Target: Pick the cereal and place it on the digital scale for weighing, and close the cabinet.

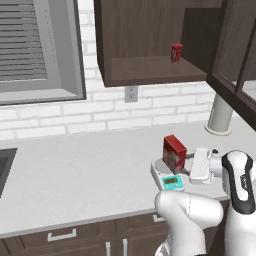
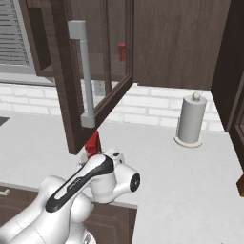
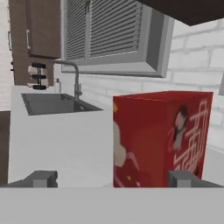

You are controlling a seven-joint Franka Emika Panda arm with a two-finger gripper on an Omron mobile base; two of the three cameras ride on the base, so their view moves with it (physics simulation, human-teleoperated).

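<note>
The pincer (image 3: 112,179) stands spread wide, and the cereal box (image 1: 174,151) rises upright just in front of it, on the round plate of the scale (image 1: 169,175), which sits on the worktop (image 1: 80,170). In the hand view one finger tip (image 3: 41,178) is well clear to the left of the box, while the other tip (image 3: 183,177) seems to lie in front of the box's face; whether it touches the cardboard I cannot tell from this angle. So the placing looks done, and the risk now is in drawing away: if that tip catches the box as the hand pulls back, the tall, light box may tip off the plate. Above the pincer the cabinet (image 1: 150,40) is open, with a small red can (image 1: 176,53) on its shelf. Its glass door (image 2: 90,71), with the silver handle (image 2: 82,71), swings out over the worktop, close above the arm. A quick lift of the hand could strike the door's lower edge, and a careless push on the door could sweep the arm against the box.
</note>
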